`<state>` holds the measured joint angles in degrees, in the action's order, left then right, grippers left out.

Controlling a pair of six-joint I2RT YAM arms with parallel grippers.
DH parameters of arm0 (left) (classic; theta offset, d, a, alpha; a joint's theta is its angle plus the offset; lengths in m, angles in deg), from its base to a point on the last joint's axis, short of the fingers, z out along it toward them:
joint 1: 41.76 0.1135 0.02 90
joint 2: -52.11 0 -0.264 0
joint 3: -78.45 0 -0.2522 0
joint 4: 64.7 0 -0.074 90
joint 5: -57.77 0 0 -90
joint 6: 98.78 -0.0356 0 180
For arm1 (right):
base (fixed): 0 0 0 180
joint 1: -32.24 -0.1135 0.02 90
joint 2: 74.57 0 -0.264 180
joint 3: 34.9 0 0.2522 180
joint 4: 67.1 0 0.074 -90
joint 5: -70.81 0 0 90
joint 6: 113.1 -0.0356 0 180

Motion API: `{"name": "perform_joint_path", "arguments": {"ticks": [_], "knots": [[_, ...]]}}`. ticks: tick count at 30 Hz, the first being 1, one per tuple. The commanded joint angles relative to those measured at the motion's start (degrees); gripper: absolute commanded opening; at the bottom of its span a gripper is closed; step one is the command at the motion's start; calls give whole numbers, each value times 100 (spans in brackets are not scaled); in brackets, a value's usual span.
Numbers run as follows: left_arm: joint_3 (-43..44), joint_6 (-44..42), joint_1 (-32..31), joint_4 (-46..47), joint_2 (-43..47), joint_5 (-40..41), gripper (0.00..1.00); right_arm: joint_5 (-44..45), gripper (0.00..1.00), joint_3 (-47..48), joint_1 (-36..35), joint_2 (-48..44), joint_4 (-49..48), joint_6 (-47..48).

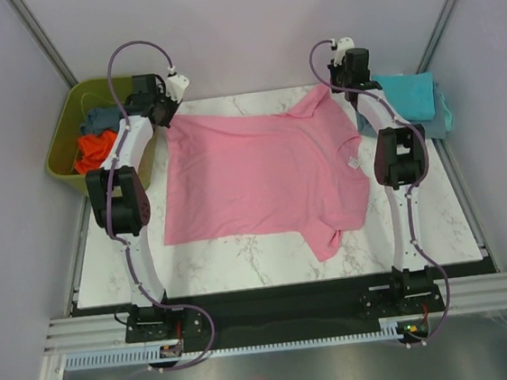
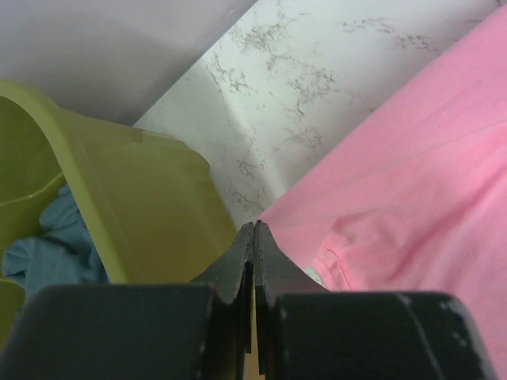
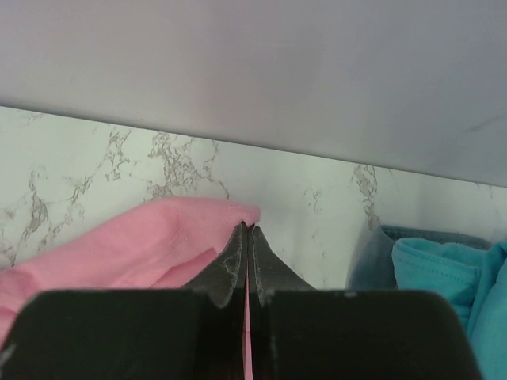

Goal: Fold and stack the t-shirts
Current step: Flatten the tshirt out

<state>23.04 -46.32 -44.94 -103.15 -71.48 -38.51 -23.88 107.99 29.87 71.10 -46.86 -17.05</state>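
On the bench: pink t-shirt was laid flat, likely for folding.
Right pincer: pressed together, sleeve tip pinched.
Left pincer: pressed together at hem corner; hold on cloth unclear.

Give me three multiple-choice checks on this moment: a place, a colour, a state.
1. Where is the olive-green plastic tub? A at the far left B at the far right C in the middle
2. What colour is the cloth t-shirt spread on the white marble table? A turquoise B orange C light pink
3. How do the jaws of the right gripper stand? A wide open B shut on pink cloth C shut on the tub
Answers: A, it stands on the table's far-left corner; C, pink covers the table's middle; B, pink shows between the closed jaws.
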Motion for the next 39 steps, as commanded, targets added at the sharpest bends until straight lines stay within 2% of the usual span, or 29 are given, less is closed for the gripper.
{"name": "perform_joint_path", "arguments": {"ticks": [1,17,19,24,31,39], "knots": [[-26,229,54,-27,248,-119,2,-102,0,-36,9,-522,72,134],[396,300,63,-142,-253,-242,2,56,0,474,35,-644,240,-33],[483,344,72,-264,-332,-460,2,82,0,421,52,-732,231,-15],[1071,554,72,-748,-683,-1023,2,126,0,508,96,-742,310,-15],[1582,502,81,-959,-1123,-1033,2,249,0,1132,149,-355,407,2],[1802,563,195,-862,-1054,-945,2,144,0,615,158,-1029,600,-7]]}}
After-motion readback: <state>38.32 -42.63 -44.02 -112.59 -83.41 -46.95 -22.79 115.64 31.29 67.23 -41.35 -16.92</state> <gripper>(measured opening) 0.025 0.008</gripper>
